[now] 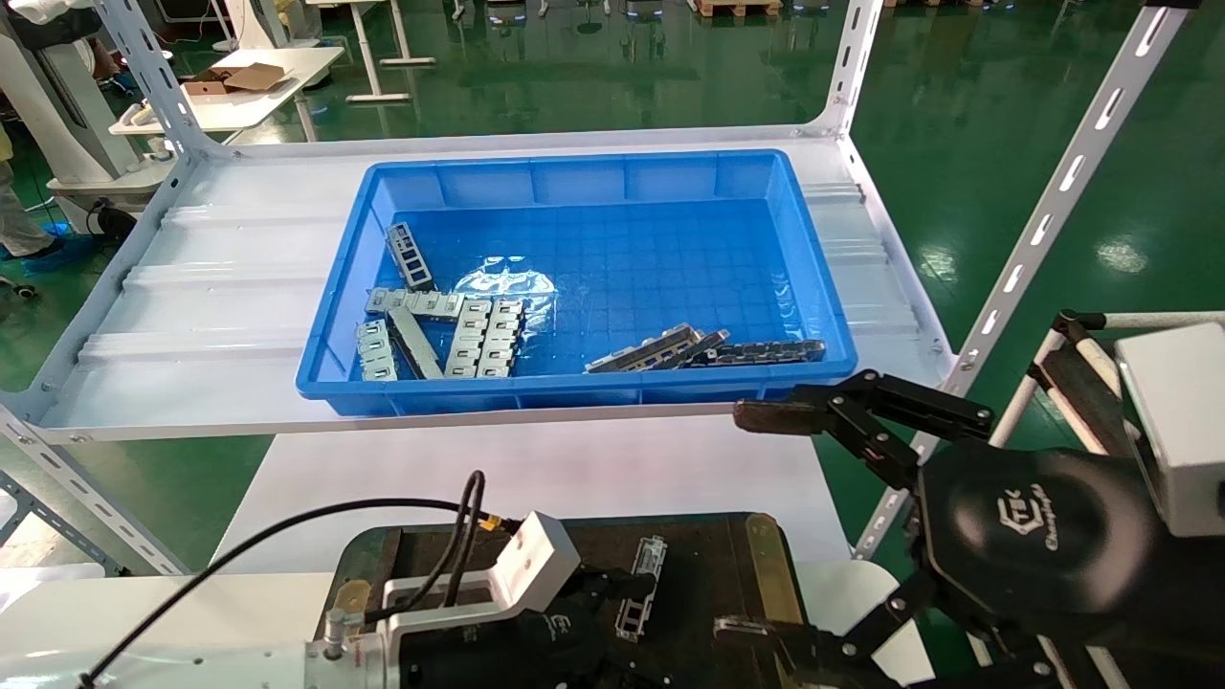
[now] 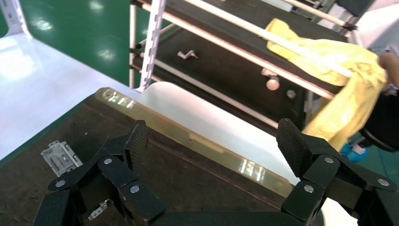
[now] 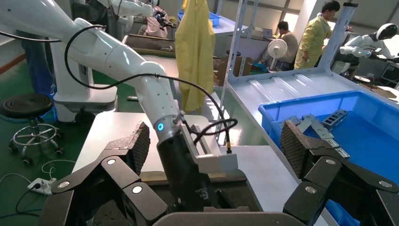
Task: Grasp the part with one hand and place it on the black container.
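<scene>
parts, grey slotted metal channel strips [image 1: 706, 353], lie forward-left of my released right gripper [image 1: 766, 522], inside blue bin's [image 1: 813, 287] near-right corner; left gripper [image 2: 211, 150] released over black container [image 2: 188, 179].

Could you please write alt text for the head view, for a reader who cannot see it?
The left gripper hangs open low over the black container, beside a grey slotted part lying on it. The right gripper, also open, waits at the container's right end. Behind, on a white shelf, a blue bin holds more parts.

Head view high above the black container [image 1: 727, 574] (wrist views close, shared)
</scene>
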`<state>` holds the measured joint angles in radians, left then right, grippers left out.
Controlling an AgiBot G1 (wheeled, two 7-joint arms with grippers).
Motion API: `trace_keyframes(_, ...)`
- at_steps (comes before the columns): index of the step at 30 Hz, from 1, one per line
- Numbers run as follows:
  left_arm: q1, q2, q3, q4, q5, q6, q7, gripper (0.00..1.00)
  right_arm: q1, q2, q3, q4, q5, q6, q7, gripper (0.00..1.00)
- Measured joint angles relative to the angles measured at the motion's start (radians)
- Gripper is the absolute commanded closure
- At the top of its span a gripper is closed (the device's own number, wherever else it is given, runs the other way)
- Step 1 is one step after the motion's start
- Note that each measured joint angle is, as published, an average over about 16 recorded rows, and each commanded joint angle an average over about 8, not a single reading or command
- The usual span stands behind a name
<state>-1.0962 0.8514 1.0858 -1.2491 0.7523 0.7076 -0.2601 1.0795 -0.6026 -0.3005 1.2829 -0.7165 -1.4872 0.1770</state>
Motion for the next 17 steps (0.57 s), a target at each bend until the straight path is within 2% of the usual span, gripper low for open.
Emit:
trace_keyframes(9, -0.024, -0.080, -0.018, -0.003, -0.011, 0.116, 0.039, 0.00, 0.000, 0.000, 0.000, 0.000, 0.000, 0.000, 0.000, 0.00)
trace_keyframes(17, -0.031, -0.121, -0.027, -0.011, -0.018, 0.150, 0.047, 0.00, 0.000, 0.000, -0.001, 0.000, 0.000, 0.000, 0.000, 0.00)
